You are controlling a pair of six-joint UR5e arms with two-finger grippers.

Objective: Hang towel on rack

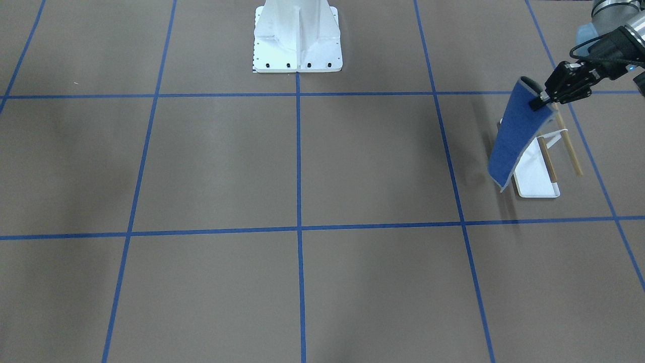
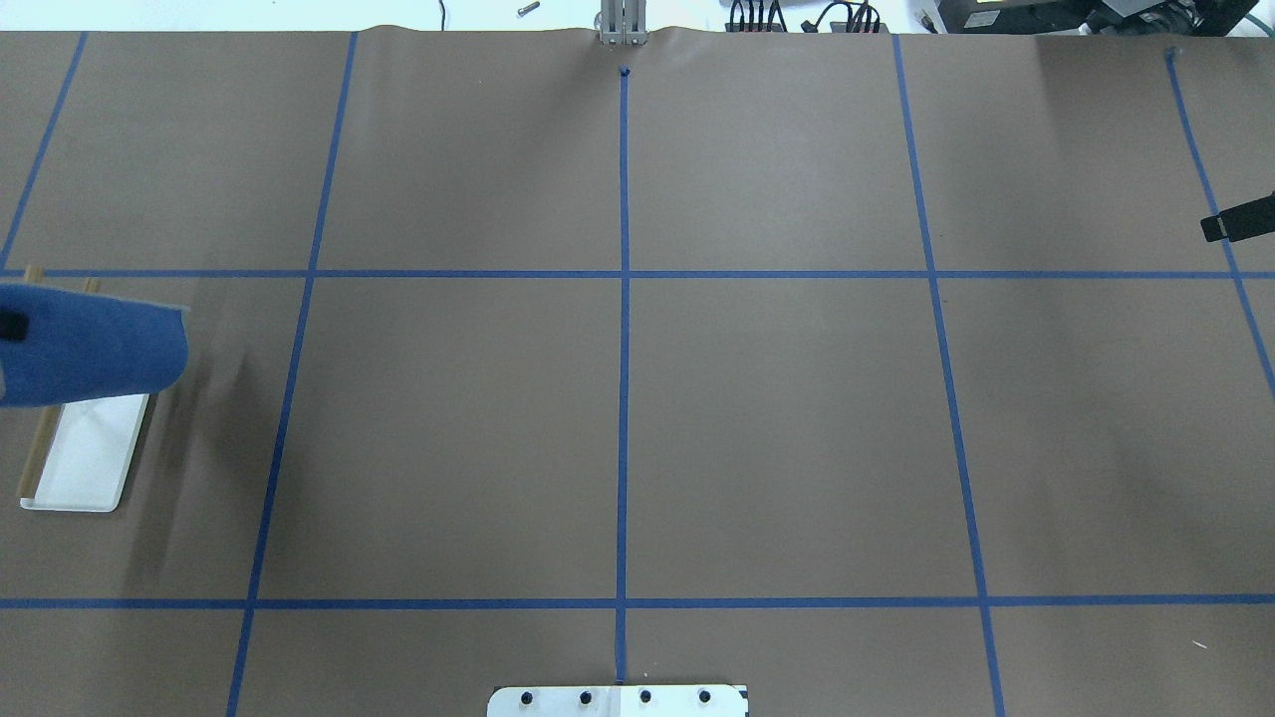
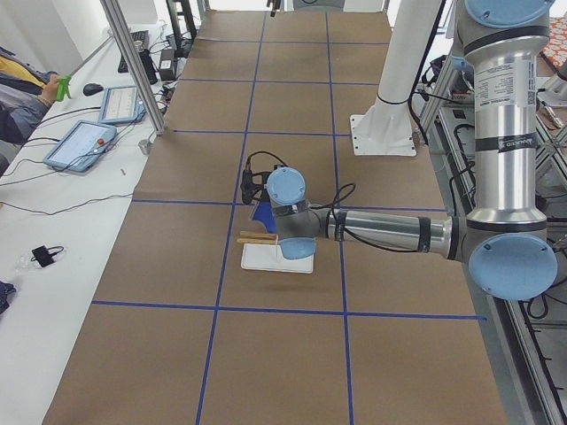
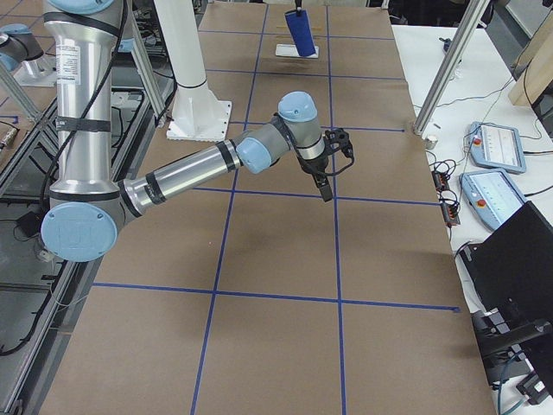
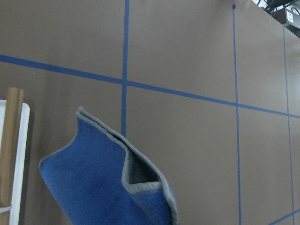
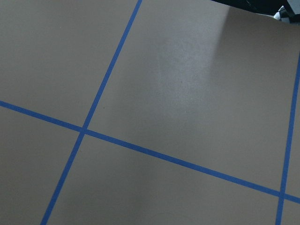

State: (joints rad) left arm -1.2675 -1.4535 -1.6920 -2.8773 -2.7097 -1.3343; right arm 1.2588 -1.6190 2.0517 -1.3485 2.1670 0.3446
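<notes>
The blue towel hangs from my left gripper, which is shut on its upper edge. The towel curves down over the side of the rack nearest the table's middle, and its lower corner is close to the table. Two tan bars stick out from under the towel above the white tray. Whether the towel rests on a bar I cannot tell. From overhead the towel covers the rack's far half. The left wrist view shows the folded towel beside a bar. My right gripper is far off, a single narrow strip, empty.
The white bolted robot pedestal stands at the middle of the robot's side. Blue tape lines cross the brown table. Tablets and cables lie on the white bench beyond the far table edge. The rack is near the table's left end.
</notes>
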